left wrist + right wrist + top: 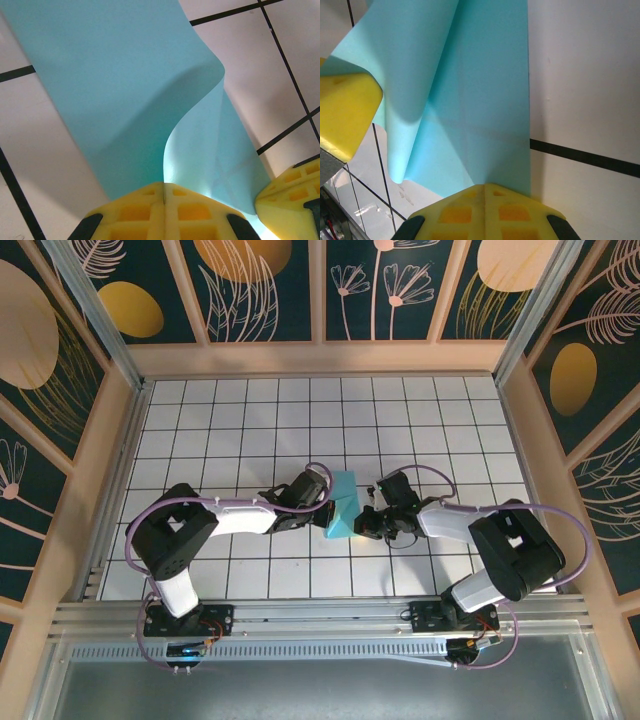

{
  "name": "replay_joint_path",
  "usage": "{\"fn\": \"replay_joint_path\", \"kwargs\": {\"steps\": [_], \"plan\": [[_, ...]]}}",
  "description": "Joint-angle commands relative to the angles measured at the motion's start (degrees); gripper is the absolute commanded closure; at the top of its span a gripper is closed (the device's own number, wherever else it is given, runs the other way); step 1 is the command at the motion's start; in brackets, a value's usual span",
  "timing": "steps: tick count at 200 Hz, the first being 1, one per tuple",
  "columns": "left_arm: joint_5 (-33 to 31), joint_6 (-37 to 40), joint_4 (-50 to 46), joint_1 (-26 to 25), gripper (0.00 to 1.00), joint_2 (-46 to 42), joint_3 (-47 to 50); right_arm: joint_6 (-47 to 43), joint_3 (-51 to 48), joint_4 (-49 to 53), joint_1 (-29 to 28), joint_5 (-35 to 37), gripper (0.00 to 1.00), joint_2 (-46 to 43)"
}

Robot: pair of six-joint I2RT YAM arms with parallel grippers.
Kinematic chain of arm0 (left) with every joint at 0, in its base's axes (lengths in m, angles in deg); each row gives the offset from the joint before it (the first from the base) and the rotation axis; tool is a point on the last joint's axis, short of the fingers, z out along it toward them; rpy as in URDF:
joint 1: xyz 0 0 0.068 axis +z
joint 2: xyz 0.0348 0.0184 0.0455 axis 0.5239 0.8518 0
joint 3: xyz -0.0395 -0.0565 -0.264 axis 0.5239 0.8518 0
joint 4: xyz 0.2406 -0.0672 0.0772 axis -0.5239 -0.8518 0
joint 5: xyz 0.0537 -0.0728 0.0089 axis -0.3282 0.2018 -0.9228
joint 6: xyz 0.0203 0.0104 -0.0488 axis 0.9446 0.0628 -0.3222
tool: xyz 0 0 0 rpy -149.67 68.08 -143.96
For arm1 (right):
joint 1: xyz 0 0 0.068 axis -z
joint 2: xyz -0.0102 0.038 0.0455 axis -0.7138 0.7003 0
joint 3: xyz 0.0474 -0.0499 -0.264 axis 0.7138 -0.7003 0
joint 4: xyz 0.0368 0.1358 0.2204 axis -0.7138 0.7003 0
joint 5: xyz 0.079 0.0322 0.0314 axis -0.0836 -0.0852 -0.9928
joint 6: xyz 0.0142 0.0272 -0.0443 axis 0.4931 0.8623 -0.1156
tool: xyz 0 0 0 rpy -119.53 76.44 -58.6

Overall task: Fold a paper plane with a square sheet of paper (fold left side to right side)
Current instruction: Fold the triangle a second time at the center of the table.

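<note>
The square sheet of paper (345, 502) is turquoise and lies at the table's centre between both grippers. Its left part is lifted and curls over in a soft bend (125, 90). My left gripper (320, 512) is shut on the raised edge, and the paper runs into the seam between its yellow fingertips (164, 186). My right gripper (367, 523) is shut, with its tips (484, 187) set against the flat, faintly creased part of the sheet (480, 100). No paper shows in its seam. Each wrist view catches the other gripper's yellow finger (292, 192) (345, 110).
The white gridded table (250, 410) spreads out behind and to both sides of the paper. Wooden walls with patterned panels box it in. A metal rail (320, 620) with both arm bases runs along the near edge.
</note>
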Motion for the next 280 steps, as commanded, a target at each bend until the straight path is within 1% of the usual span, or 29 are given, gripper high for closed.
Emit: {"fn": "replay_joint_path", "kwargs": {"steps": [1,84,214,258,280], "plan": [[-0.3,1.1,-0.5,0.5,1.00,0.9,-1.3,-1.4,0.4,3.4,-0.4,2.2,1.00,1.2],[-0.8,2.1,-0.9,0.5,1.00,2.2,-2.7,-2.0,0.8,5.1,-0.4,3.7,1.00,1.5],[-1.3,2.7,-1.4,0.5,1.00,3.9,-3.4,-2.1,1.0,5.2,-0.4,3.7,1.00,1.7],[-1.3,2.8,-0.9,0.5,1.00,4.7,-3.0,-2.0,1.1,4.9,-0.4,3.1,1.00,1.3],[-1.3,3.0,-1.0,0.5,1.00,5.2,-2.8,-1.8,1.4,4.0,-0.1,1.5,1.00,0.1]]}}
